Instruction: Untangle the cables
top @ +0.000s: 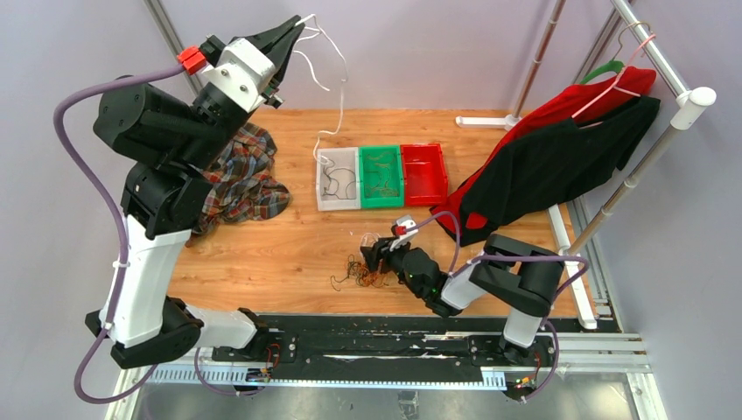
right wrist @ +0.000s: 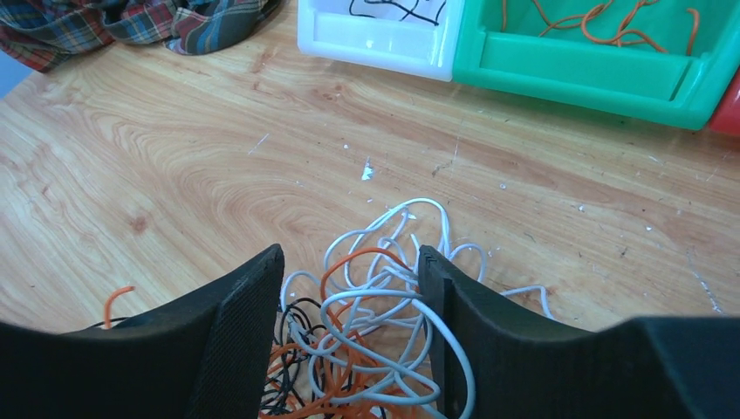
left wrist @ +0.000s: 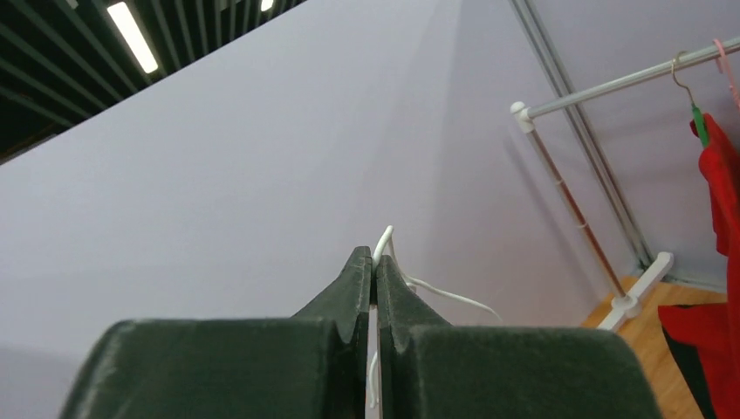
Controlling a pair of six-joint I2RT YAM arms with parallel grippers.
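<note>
Left claw (left wrist: pixel 375 262), right claw (right wrist: pixel 351 262) — cables (top: pixel 360 273), three bins (top: pixel 382 205)

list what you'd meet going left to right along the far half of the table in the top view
plaid cloth → white bin → green bin → red bin → hanging clothes

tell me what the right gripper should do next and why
Probably close the right gripper on the cables between its open jaws: it straddles the tangled heap on the table, while the left gripper is occupied, shut on one white cable held aloft.
</note>
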